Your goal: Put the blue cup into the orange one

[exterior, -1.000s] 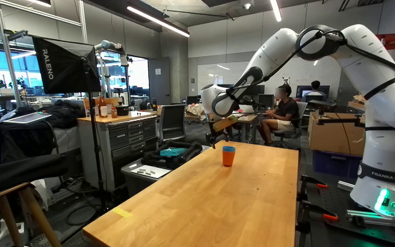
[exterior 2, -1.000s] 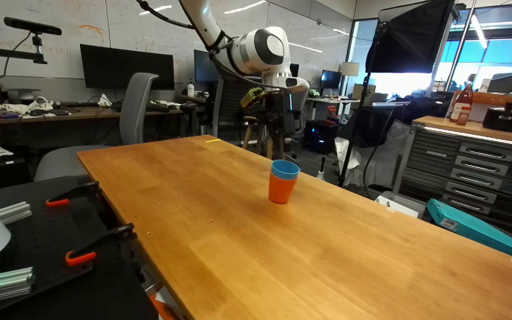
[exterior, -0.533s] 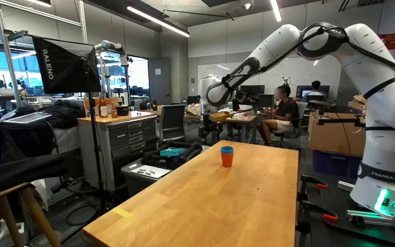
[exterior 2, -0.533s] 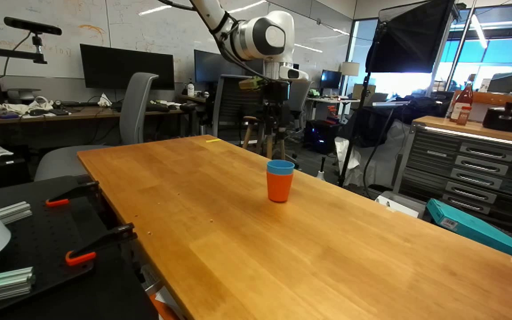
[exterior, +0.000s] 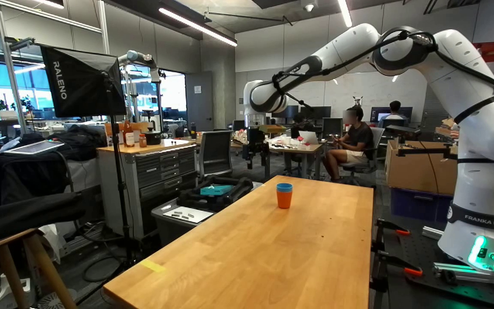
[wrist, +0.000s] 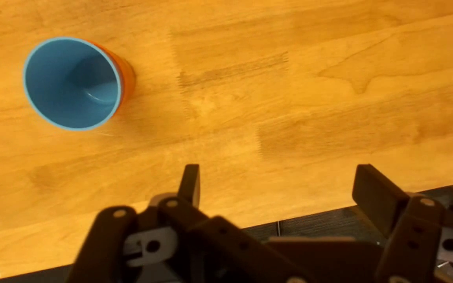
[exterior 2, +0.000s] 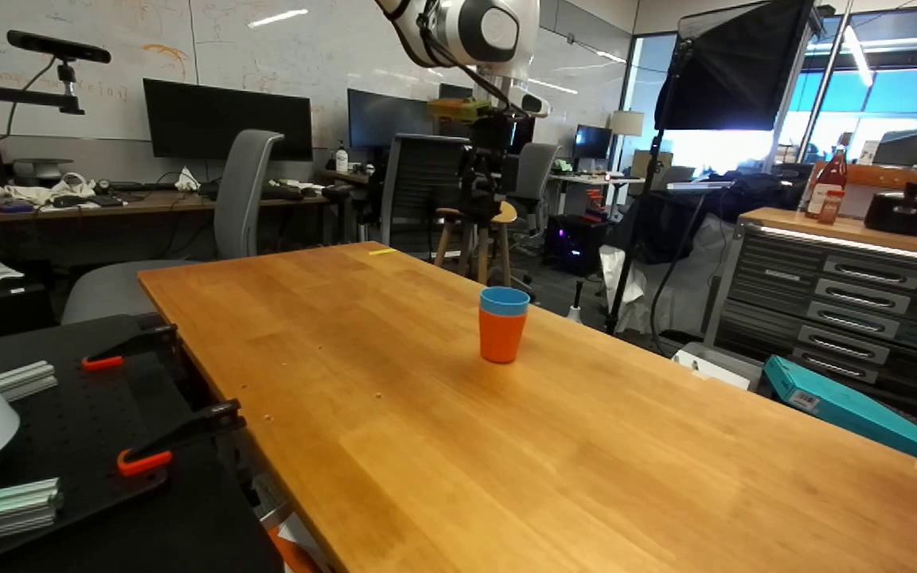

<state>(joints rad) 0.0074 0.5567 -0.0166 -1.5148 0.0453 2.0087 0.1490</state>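
Right below your gripper you've got the long wooden table, and in the wrist view its edge runs at a slant under your fingers. Next down in size is your white arm, arching over that table from a base on the opposite side from the hand. Out past the hand, on the side away from the base, both exterior views show a wood-topped drawer cabinet and a black softbox light, well apart from you. As for the hand itself, it points downward and the fingers are spread wide, with wood and the table edge showing through the gap. Your orange cup stands upright on the table, lower than the hand and apart from it, further in from that edge; in the wrist view it's up and left of the fingers. Your blue cup? Nested inside the orange cup, so from the side you just get a blue band up top, and the wrist view looks down into it. Littlest of the lot, a strip of yellow tape lies further along the same edge your hand hangs by.
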